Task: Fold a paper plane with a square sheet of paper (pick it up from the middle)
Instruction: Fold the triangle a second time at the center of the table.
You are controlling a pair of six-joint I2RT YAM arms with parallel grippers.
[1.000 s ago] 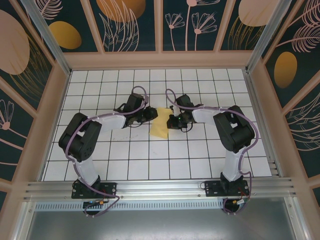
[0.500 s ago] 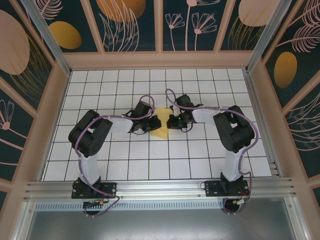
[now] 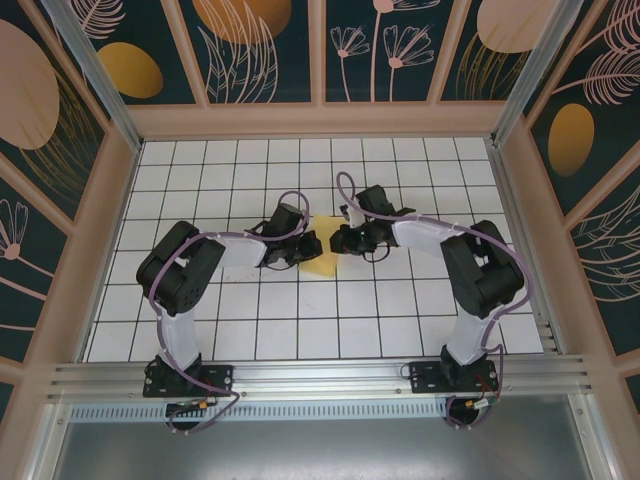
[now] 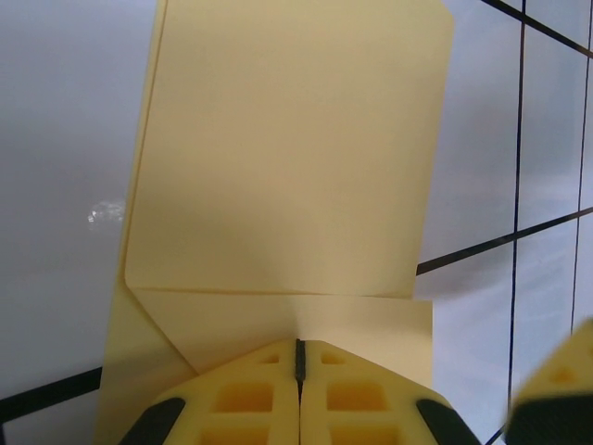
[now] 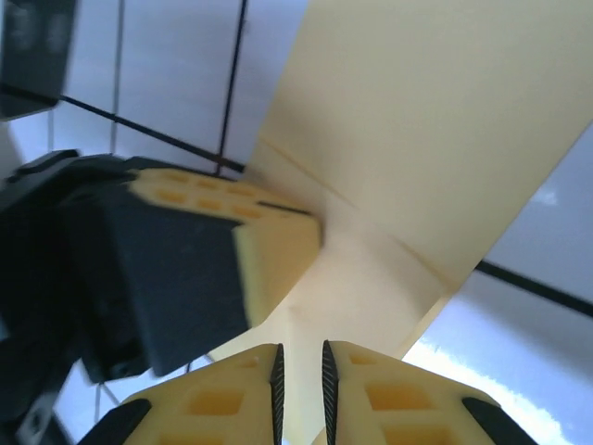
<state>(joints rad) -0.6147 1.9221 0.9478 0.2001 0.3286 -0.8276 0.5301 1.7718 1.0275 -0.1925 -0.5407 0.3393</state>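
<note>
**Asker:** What surrounds you?

**Robot:** A white tiled table (image 3: 400,330) with thin black grid lines. It is boxed in by pale wooden frames and dark walls (image 3: 40,150) printed with orange ovals and plant outlines. My two black arms reach in from the near edge and meet at the middle of the table.

**Asker:** Where is the paper?

**Robot:** The yellow paper (image 3: 322,264) lies at the middle of the table, directly between my two claws. From my left wrist, the paper (image 4: 287,139) shows a wide flap over a lower layer. A straight crease runs across it just ahead of my fingers.

**Asker:** What is your left claw doing?

**Robot:** My left claw (image 4: 298,348) has its yellow pads pressed together, leaving only a hairline seam, and they press down on top of the paper. From above, that claw (image 3: 305,247) sits at the paper's left side.

**Asker:** And the right one?

**Robot:** My right claw (image 5: 300,350) sits at the paper's opposite side. Its pads stand a narrow slot apart, and the paper (image 5: 426,120) runs into that slot. I cannot tell whether the pads touch it. The tip of my left claw (image 5: 278,246) faces them closely.
</note>
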